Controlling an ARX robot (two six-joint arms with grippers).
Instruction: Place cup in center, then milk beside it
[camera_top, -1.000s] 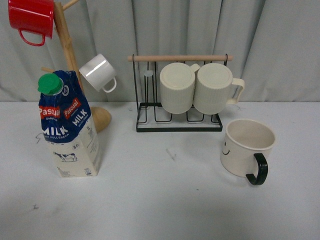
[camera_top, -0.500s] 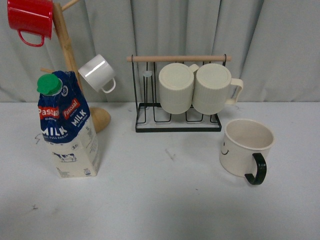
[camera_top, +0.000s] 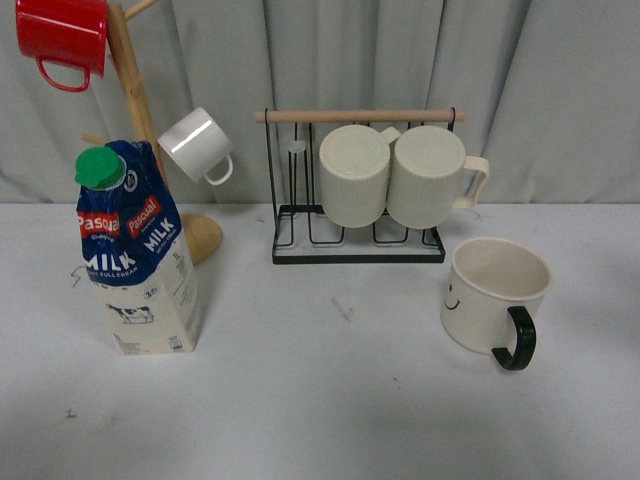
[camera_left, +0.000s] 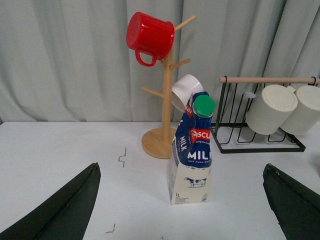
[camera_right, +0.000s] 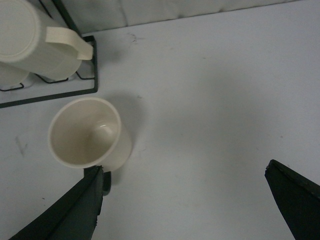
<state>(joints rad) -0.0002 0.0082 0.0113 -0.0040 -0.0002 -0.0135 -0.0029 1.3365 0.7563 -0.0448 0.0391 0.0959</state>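
The cup (camera_top: 495, 300), a wide cream mug with a black handle and a smiley face, stands upright at the right of the white table (camera_top: 330, 400). The milk (camera_top: 135, 250), a blue and cream carton with a green cap, stands upright at the left. Neither gripper shows in the front view. My left gripper (camera_left: 181, 167) is open and empty, with the milk (camera_left: 192, 155) standing ahead between its fingers, apart from them. My right gripper (camera_right: 185, 166) is open and empty above the table. The cup (camera_right: 85, 132) sits just beside one of its fingers (camera_right: 75, 210), which partly hides the handle.
A wooden mug tree (camera_top: 130, 90) stands behind the milk, holding a red mug (camera_top: 62, 35) and a small white mug (camera_top: 195, 145). A black wire rack (camera_top: 355, 245) at the back centre holds two ribbed cream mugs (camera_top: 395, 175). A grey curtain hangs behind.
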